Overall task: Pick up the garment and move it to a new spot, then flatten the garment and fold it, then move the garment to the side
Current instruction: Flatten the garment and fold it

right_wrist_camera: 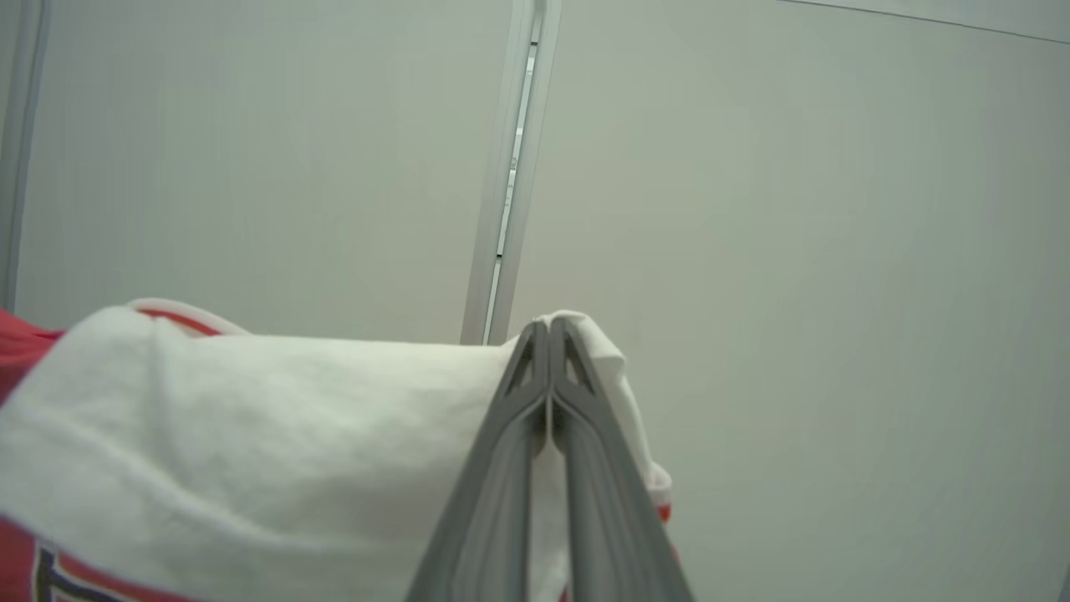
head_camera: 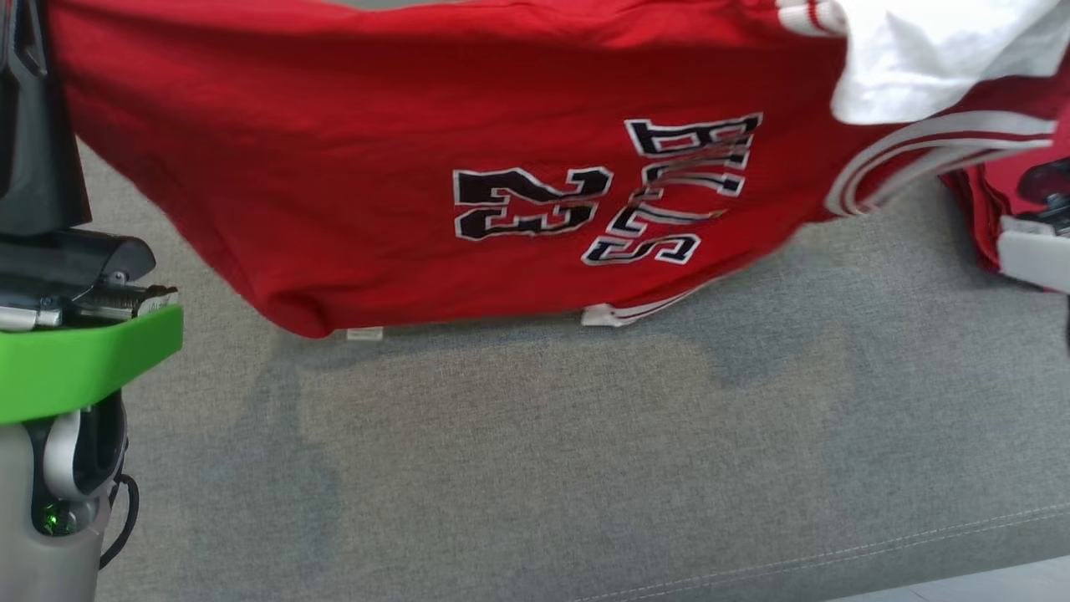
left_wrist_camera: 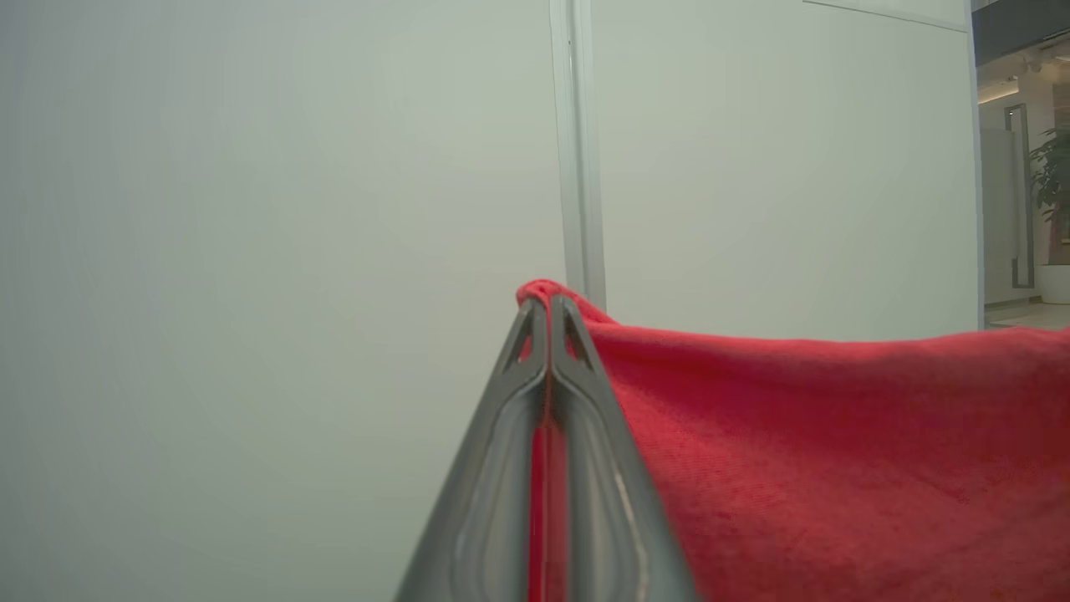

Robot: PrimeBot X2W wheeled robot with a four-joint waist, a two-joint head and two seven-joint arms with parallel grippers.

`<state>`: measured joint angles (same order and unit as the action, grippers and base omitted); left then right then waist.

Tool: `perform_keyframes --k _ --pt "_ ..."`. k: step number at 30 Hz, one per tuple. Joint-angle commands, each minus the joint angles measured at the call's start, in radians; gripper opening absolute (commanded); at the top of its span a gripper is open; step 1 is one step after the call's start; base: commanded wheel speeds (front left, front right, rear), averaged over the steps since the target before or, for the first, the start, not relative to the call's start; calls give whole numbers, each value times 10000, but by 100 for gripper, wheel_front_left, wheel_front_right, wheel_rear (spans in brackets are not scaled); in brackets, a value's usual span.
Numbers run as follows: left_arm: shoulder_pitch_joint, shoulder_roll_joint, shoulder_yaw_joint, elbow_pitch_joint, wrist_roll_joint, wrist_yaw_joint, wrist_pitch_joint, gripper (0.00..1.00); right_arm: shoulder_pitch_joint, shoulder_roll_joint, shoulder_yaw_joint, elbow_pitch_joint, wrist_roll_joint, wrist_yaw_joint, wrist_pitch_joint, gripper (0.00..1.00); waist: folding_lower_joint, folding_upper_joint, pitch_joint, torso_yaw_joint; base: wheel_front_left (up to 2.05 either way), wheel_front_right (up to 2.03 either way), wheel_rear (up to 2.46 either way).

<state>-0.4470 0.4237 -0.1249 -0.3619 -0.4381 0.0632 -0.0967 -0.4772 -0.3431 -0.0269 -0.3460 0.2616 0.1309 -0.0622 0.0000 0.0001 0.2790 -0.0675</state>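
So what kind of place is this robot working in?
Probably an office or lab interior: pale wall panels with a metal joint strip, a potted plant by a lit corridor, and a grey upholstered surface below the red jersey.

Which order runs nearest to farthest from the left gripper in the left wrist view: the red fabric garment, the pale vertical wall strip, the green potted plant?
1. Red fabric garment: pinched in the shut left gripper, spreading to the view's right.
2. Pale vertical wall strip: behind the fingertips, at centre.
3. Green potted plant: far right edge, deep in the background.
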Motion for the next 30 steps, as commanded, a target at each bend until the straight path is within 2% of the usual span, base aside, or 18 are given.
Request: perform_keyframes --k 1,11,17,24,30 --pt "-142 71 13 -82 70 102 19 0 -72 -41 -55 -103 -32 -4 100 0 0 -1 -17 -8 0 0 0" --pt "-34 92 -42 -465 302 291 11 0 -65 79 -121 -451 143 -4 630 0 0 -1 137 -1 0 0 0" --pt "-1040 134 -159 104 386 23 -211 0 -1067 -143 -60 244 452 -4 602 0 0 -1 665 23 0 0 0" --pt "-3685 -49 -608 1988 439 -733 -681 0 -3519 -614 606 1773 933 -4 502 0 0 -1 1556 175 0 0 0" --pt "-6580 -751 -1072 4729 314 -1340 -1185 0 -6388 -902 1499 3968 1250 -4 146 0 0 -1 2092 526 0 0 0"
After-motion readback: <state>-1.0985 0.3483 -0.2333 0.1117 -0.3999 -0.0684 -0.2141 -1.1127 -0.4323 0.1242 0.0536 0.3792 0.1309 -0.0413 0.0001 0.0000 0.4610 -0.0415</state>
